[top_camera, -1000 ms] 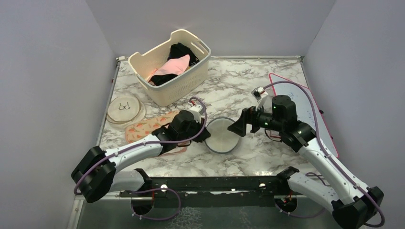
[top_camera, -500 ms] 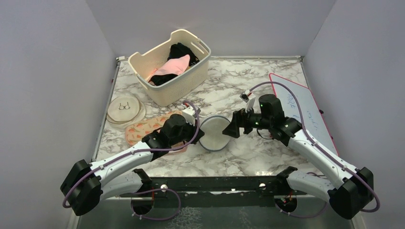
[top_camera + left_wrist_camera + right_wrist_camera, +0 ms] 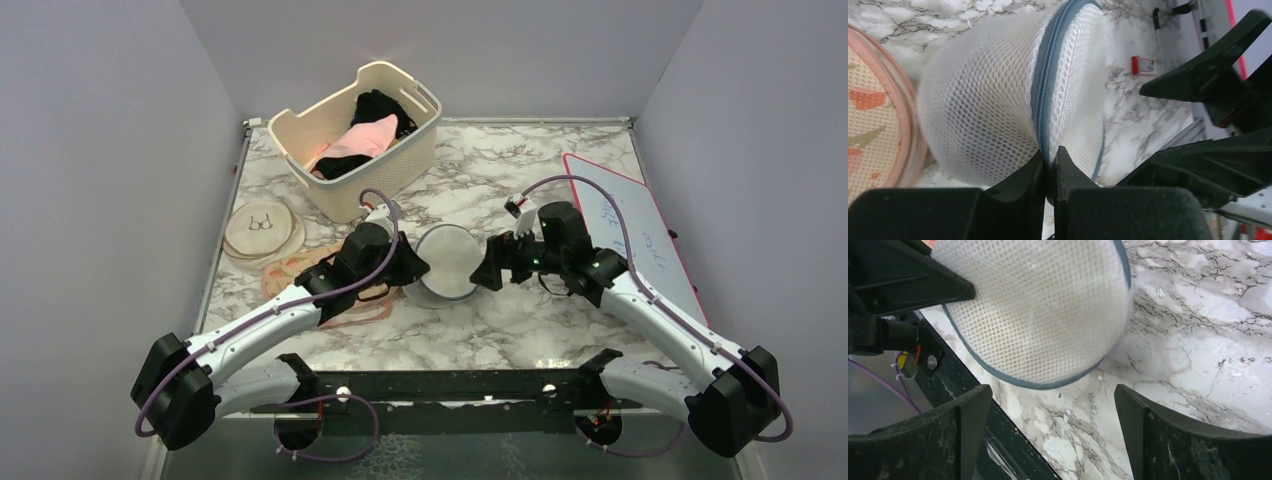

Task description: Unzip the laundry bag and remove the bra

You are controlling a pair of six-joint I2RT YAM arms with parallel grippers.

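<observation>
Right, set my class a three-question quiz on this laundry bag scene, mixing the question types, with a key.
1. True or false: the left gripper is pinched shut on the zip rim of the laundry bag.
2. The right gripper has its jaws: A) open; B) shut on the bag; C) out of view.
3. Which container on the table holds pink and black clothes?
Key: 1 true; 2 A; 3 the basket.

White mesh laundry bag [image 3: 983, 100], blue-grey zip [image 3: 1045, 90]; grey-veined white marble table [image 3: 500, 175]; cream basket [image 3: 385, 190].

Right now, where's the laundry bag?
The laundry bag is mid-table in the top view, its zip rim pinched by the left gripper, open right gripper opposite.
</observation>
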